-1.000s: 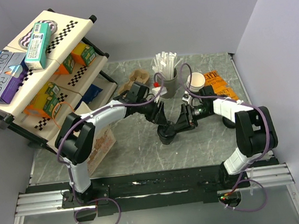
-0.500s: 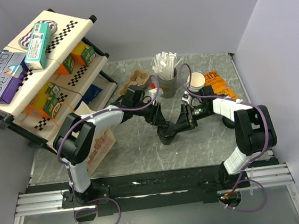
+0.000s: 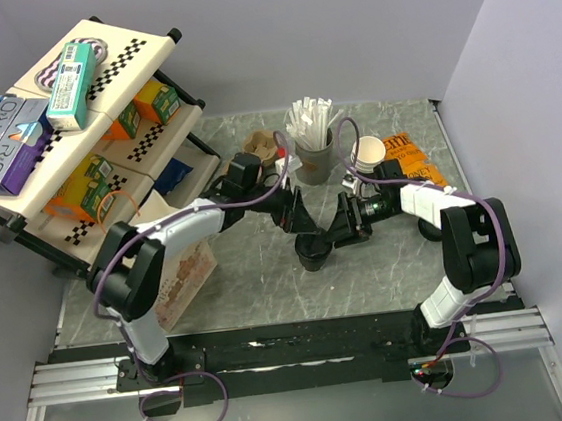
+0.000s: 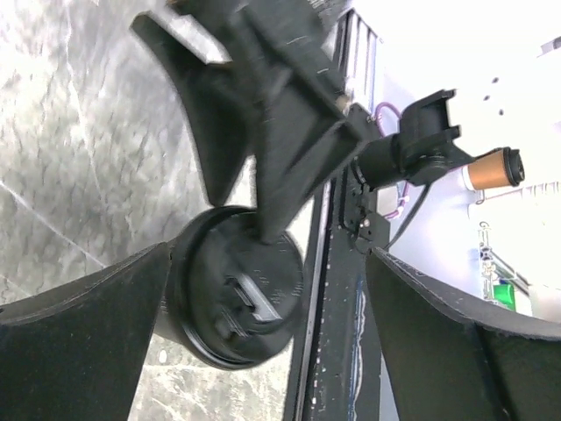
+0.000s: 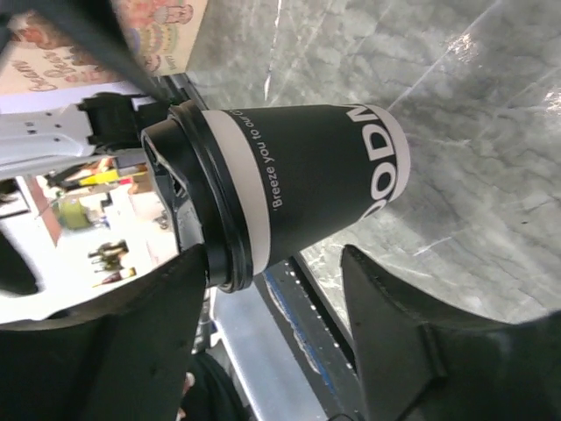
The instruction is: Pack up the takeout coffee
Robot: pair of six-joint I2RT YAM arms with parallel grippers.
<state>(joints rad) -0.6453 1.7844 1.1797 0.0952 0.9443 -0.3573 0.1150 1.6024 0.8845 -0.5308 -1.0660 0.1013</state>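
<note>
The coffee (image 3: 312,250) is a small paper cup, dark brown to almost black, with a white band just under the rim and another at the foot. White lettering runs along its side: small words near the top and large letters near the base. A round black lid (image 4: 237,298) with a raised sip hole sits pressed onto the rim. The cup stands upright on the grey marbled worktop (image 3: 248,274), roughly in the middle of it.

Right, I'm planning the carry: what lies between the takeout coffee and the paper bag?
Between the takeout coffee and the paper bag there is only bare marble table, as the top view shows.
</note>
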